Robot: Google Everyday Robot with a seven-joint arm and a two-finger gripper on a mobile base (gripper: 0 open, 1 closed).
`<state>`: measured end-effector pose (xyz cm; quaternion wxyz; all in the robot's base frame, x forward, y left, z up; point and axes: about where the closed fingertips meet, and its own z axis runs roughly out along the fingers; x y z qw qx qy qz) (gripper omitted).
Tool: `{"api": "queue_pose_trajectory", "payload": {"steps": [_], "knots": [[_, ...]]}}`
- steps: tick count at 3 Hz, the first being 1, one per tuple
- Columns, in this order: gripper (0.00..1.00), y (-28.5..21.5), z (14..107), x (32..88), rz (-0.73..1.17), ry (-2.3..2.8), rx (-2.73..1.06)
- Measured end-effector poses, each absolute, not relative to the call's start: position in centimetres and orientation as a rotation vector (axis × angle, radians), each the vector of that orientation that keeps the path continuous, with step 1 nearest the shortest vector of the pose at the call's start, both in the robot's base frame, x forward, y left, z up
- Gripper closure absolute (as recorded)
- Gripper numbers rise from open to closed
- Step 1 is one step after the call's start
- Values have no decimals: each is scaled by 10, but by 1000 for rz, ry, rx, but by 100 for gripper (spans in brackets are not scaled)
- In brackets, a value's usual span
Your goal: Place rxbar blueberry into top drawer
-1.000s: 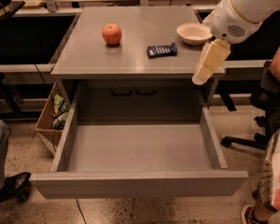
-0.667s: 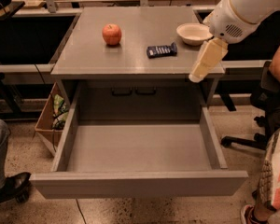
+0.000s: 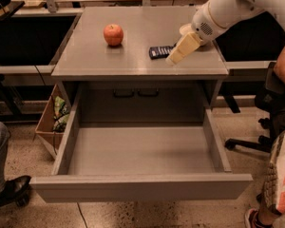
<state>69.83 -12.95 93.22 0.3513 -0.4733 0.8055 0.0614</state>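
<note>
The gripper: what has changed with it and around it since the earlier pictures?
The gripper moved left over the cabinet top, and its tip is now beside the rxbar blueberry. Nothing was grasped or released. The bar, the apple and the open top drawer stayed in place.

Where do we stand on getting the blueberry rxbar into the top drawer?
Done: the top drawer stands pulled out, with nothing visible inside. In hand: the gripper is low over the cabinet top, its tip by the right end of the rxbar blueberry, which lies flat there, apparently not yet lifted. Left: grasp the bar, carry it forward, release it in the drawer.
</note>
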Motion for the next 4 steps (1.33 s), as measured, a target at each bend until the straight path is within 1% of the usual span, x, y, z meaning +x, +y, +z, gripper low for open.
{"api": "queue_pose_trajectory", "payload": {"steps": [1,2,3,4], "knots": [[0,-98,911,740,223,2098,-1144],[0,-73,889,765,253,2119,-1102],[0,-62,867,784,255,2139,-1069],[0,-75,852,810,230,2149,-1007]]}}
